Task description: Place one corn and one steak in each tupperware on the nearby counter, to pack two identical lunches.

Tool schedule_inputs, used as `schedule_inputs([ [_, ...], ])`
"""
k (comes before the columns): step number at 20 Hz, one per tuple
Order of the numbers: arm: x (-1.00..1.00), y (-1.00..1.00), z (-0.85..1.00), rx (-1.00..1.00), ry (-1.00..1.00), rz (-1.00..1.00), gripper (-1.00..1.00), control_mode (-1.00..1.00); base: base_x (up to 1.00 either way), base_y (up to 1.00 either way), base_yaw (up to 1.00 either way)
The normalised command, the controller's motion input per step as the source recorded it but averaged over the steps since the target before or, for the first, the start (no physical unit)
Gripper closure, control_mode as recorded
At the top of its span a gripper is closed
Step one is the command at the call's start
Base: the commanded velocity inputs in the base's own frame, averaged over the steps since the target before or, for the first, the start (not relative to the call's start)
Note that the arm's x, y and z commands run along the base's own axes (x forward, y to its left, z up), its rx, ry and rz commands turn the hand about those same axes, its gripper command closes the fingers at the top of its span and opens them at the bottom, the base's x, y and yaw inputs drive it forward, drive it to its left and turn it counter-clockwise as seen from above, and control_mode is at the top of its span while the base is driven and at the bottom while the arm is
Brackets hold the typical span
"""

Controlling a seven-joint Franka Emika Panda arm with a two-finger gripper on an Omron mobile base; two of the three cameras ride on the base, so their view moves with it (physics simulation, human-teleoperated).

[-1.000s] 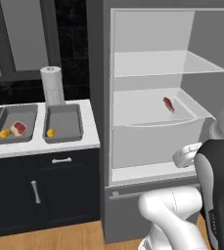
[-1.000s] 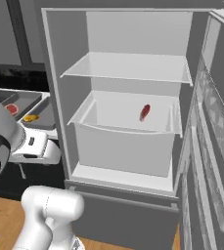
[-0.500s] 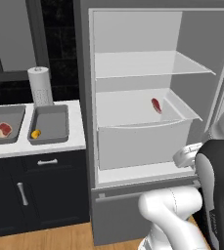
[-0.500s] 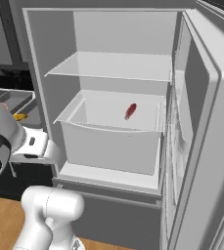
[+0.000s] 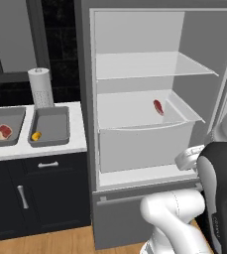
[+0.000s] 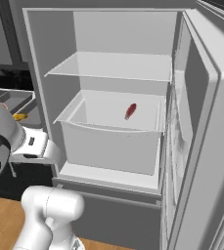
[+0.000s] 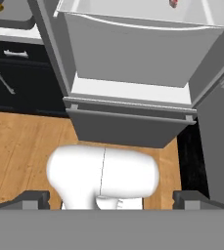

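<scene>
The gripper (image 7: 111, 200) was held wide apart and empty, low before the open fridge (image 5: 85, 124). The second steak (image 5: 158, 106) lay on the fridge's lower shelf; the near tupperware (image 5: 49, 126) on the left counter (image 5: 78, 144) held only a corn (image 5: 36, 135). Fetching that steak was judged the step in hand, calling for a lift and reach onto the lower shelf.

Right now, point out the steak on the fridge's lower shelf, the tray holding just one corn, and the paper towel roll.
steak (image 5: 158, 106), left base view, its red face.
tupperware (image 5: 55, 125), left base view, bare grey floor.
paper towel roll (image 5: 40, 88), left base view, middle of its side.

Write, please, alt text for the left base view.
An open fridge holds one steak on its clear lower shelf. On the counter left of it, two grey trays: the nearer holds a corn, the farther a steak and a corn.
</scene>
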Motion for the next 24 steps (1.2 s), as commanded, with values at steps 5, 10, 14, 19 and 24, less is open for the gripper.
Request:
schedule_inputs([
  [5, -0.02, -0.02, 0.0, 0.0, 0.0, 0.0, -1.0, -1.0, 0.0, 0.0, 0.0],
  [10, 0.38, -0.28, -0.21, -0.03, -0.1, -0.05, -1.0, -1.0, 0.0, 0.0, 0.0],
  [14, 0.58, 0.0, -0.03, -0.22, -0.27, -0.1, -1.0, -1.0, 0.0, 0.0, 0.0],
  [19, 0.54, -0.07, 0.19, -0.06, -0.02, -0.09, -1.0, -1.0, 0.0, 0.0, 0.0],
  [24, 0.59, -0.42, 0.18, 0.01, 0.01, 0.0, -1.0, -1.0, 0.0, 0.0, 0.0],
])
